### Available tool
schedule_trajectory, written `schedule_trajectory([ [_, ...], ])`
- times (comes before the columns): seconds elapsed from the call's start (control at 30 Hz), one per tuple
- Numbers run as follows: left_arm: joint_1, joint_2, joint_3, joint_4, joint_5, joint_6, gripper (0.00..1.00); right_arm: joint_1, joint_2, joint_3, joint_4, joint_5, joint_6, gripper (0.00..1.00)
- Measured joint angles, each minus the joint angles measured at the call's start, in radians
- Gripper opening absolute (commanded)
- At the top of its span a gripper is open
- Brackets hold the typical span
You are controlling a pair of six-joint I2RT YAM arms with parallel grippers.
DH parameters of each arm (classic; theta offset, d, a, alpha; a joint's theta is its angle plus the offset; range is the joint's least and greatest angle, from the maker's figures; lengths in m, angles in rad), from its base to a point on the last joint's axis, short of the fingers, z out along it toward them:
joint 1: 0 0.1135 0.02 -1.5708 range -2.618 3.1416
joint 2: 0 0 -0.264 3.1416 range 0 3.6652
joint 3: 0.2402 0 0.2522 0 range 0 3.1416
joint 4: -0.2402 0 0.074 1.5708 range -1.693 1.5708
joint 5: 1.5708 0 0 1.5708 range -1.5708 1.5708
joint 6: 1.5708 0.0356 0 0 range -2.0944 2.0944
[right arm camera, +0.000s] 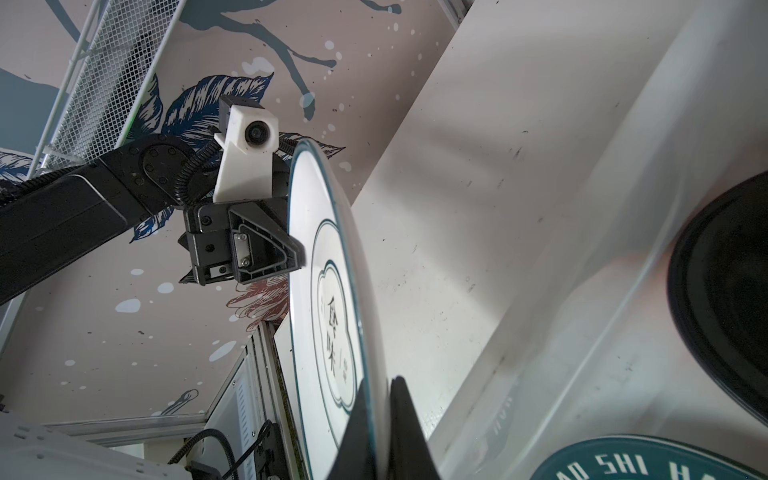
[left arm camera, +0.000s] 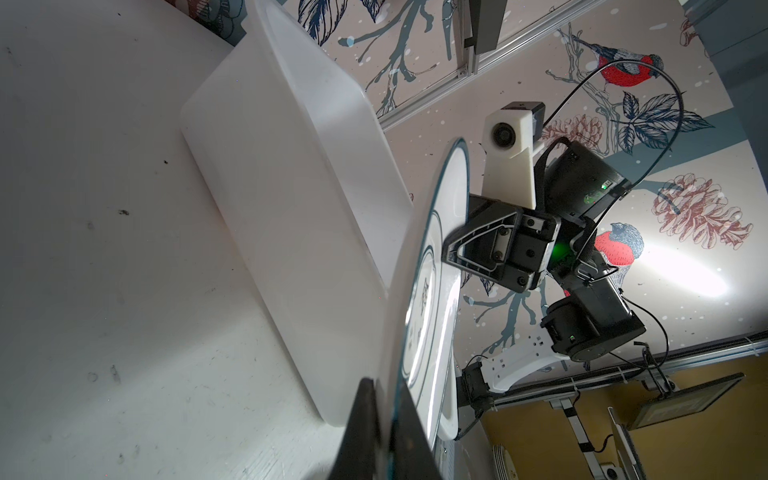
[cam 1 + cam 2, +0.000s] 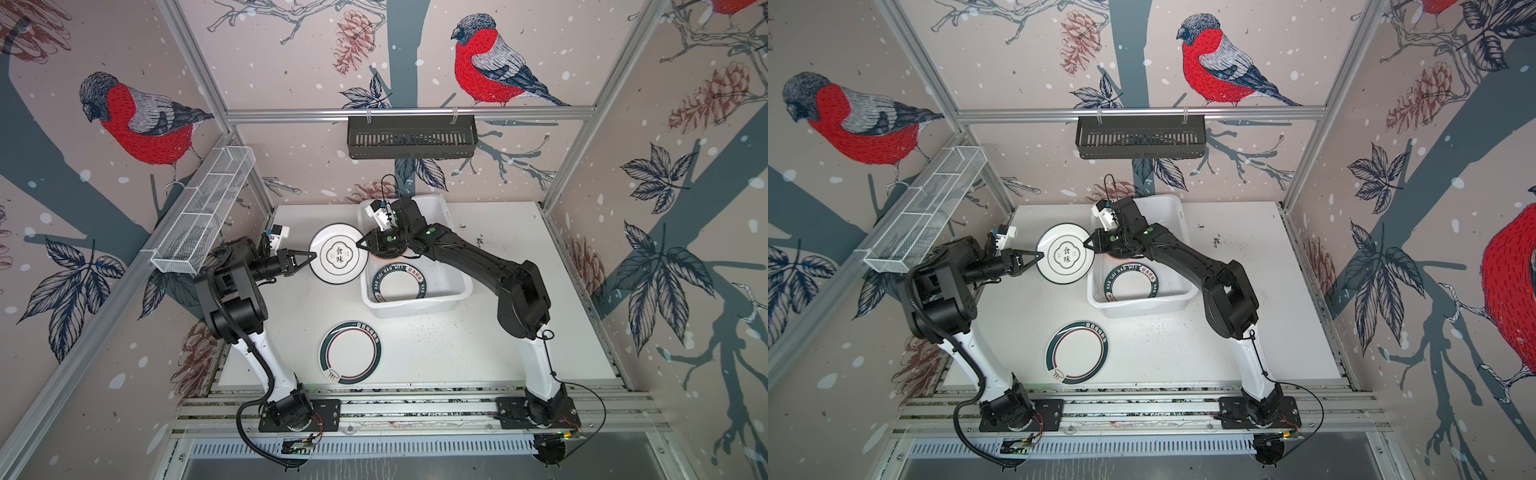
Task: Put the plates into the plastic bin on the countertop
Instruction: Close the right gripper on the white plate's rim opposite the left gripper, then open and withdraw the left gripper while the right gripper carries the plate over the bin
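White plate with dark rim and centre characters held clear of desk, face up, just beside left wall of plastic bin. Left fingers clenched on its left rim edge; right fingers clenched on the opposite rim, reaching in across the bin. Same two pinches seen edge-on in both wrist views. Inside bin: lettered plate flat on the near floor, black plate farther back, orange plate only a sliver under right wrist. Green-rimmed plate flat on desk toward the front, apart from bin. Black slotted rack on back rail, wire basket on left rail.
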State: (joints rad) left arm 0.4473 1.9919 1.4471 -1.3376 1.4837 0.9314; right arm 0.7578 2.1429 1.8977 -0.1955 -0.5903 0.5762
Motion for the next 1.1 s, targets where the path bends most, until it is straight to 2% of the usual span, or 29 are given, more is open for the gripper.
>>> schedule_trajectory([
  [0.07, 0.001, -0.004, 0.000, 0.000, 0.000, 0.001, 0.01, 0.000, 0.000, -0.003, 0.011, -0.002, 0.000, 0.04],
  [0.17, 0.000, -0.007, 0.000, 0.000, -0.001, 0.001, 0.15, -0.002, 0.000, -0.013, 0.025, -0.010, 0.003, 0.04],
  [0.47, 0.000, -0.019, -0.002, -0.008, 0.022, 0.001, 0.34, -0.013, -0.023, -0.052, 0.050, -0.029, 0.026, 0.04],
  [1.1, -0.010, -0.033, -0.035, -0.011, 0.041, 0.030, 0.41, -0.138, -0.169, -0.187, 0.105, -0.042, 0.052, 0.03],
])
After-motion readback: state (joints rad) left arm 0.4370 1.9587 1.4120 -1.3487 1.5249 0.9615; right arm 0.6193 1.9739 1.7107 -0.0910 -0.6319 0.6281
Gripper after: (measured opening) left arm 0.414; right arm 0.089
